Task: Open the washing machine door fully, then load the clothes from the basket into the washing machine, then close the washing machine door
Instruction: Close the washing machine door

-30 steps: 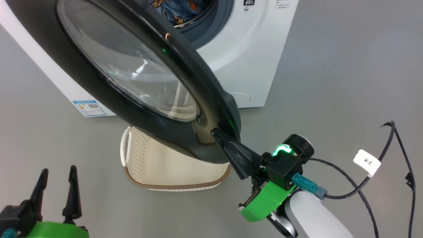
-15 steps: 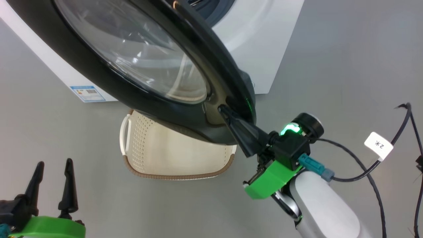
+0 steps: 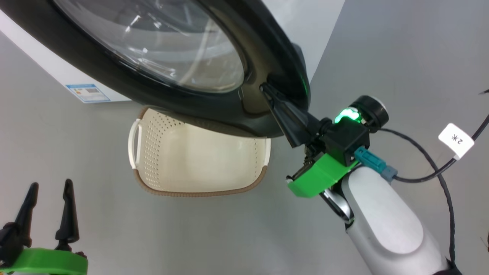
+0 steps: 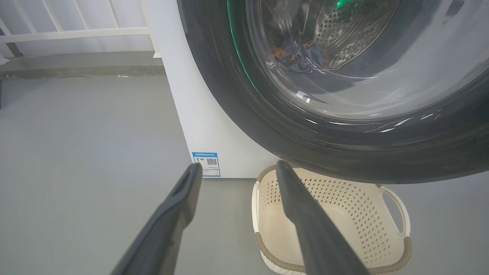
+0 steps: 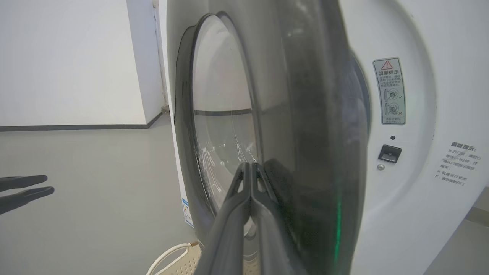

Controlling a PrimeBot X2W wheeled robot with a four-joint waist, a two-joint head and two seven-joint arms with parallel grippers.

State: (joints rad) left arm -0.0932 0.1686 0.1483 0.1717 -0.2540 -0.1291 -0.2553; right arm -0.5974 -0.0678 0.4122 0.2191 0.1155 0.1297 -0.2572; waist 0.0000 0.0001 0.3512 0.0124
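Observation:
The washing machine door, glossy black with a bulging glass window, stands partly open over the basket. My right gripper is shut, with its tips pressed against the door's outer face near the rim. The right wrist view shows the closed right gripper on the door, which stands edge-on close to the washing machine. The cream basket lies empty on the floor below the door. Blue patterned clothes show through the glass, inside the drum. My left gripper is open and holds nothing, low at the left.
The door latch slot sits on the machine's white front. A black cable with a white tag trails from my right wrist over the grey floor. A blue sticker marks the machine's lower side. A white railing stands behind.
The door has swung nearer the machine's front with my shut right gripper against it. The drum opening has passed out of the head view, which has also shifted. The left gripper stays open.

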